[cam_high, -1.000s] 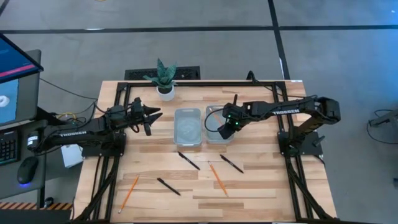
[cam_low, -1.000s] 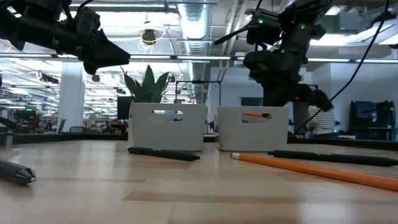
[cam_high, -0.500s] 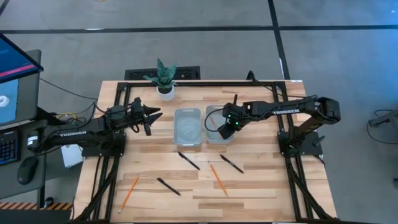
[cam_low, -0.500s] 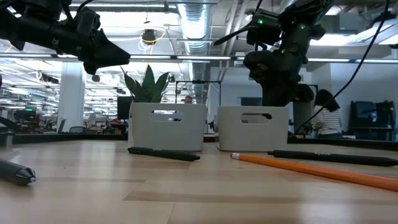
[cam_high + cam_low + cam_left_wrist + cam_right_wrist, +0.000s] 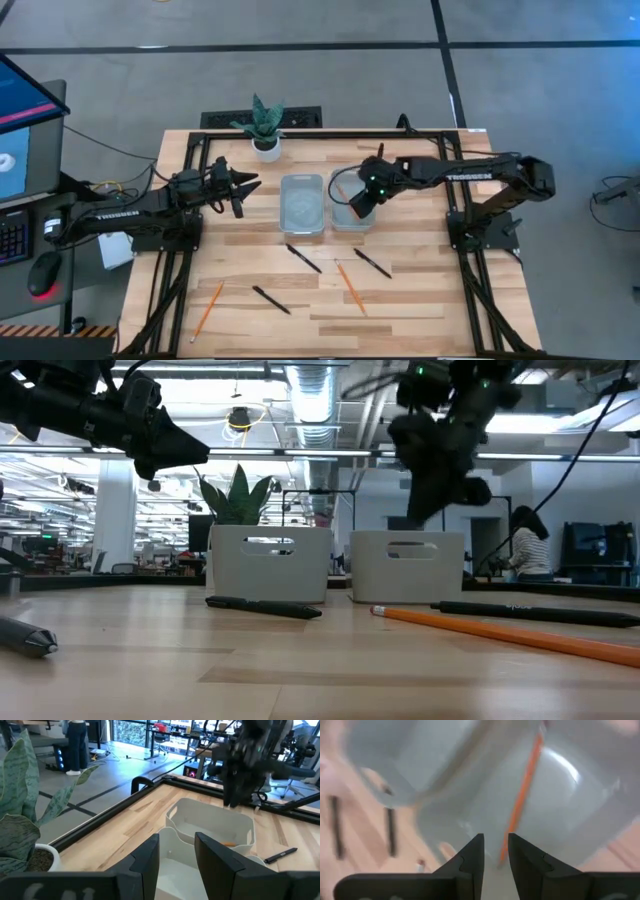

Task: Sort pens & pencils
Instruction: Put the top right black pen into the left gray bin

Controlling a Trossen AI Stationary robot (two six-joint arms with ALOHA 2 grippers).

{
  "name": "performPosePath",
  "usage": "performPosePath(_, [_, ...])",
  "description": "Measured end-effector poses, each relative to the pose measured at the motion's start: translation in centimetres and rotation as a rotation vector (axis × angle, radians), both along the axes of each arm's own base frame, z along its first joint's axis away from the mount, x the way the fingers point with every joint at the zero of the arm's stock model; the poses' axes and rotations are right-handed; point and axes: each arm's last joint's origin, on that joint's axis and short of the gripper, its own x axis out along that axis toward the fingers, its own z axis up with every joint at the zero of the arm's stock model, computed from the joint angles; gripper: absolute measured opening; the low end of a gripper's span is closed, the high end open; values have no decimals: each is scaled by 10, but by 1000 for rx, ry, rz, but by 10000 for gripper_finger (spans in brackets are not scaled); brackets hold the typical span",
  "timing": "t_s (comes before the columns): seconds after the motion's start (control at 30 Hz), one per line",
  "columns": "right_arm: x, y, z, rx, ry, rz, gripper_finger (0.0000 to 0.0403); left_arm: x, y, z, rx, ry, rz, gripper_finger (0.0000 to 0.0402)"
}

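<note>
Three black pens lie on the table: one [image 5: 303, 258] in front of the left bin, one [image 5: 372, 263] in front of the right bin, one [image 5: 270, 299] nearer the front edge. Two orange pencils lie flat, one [image 5: 350, 287] mid-table and one [image 5: 207, 308] at the near left. A third pencil [image 5: 522, 795] lies inside the right grey bin [image 5: 345, 203]. My right gripper [image 5: 352, 205] hovers above that bin, open and empty. My left gripper [image 5: 243, 187] waits, open, in the air left of the left bin [image 5: 302, 205].
A potted plant [image 5: 265, 125] stands near the table's far edge, behind my left gripper. The two bins stand side by side at mid-table. A black frame runs along the table's edges. The near half holds only the loose pens and pencils.
My right gripper has risen out of the right bin and now hangs higher above it. The orange pencil that showed through the bin's handle slot a second ago has dropped out of sight inside the bin.
</note>
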Motion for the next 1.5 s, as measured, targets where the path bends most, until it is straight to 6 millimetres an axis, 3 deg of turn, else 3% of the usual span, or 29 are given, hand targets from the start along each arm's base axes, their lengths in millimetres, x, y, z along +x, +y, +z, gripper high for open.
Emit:
performPosePath(0.27, [-11,6,54,-64,-197,46,109,0,0,0,1,-1,0,115])
performPosePath(0.6, [-29,30,90,-105,-335,149,109,0,0,0,2,-2,0,115])
performPosePath(1.37, [-35,100,91,74,-333,284,110,0,0,0,19,8,-3,115])
performPosePath(1.5, [-33,110,84,104,-286,292,130,0,0,0,19,8,-3,115])
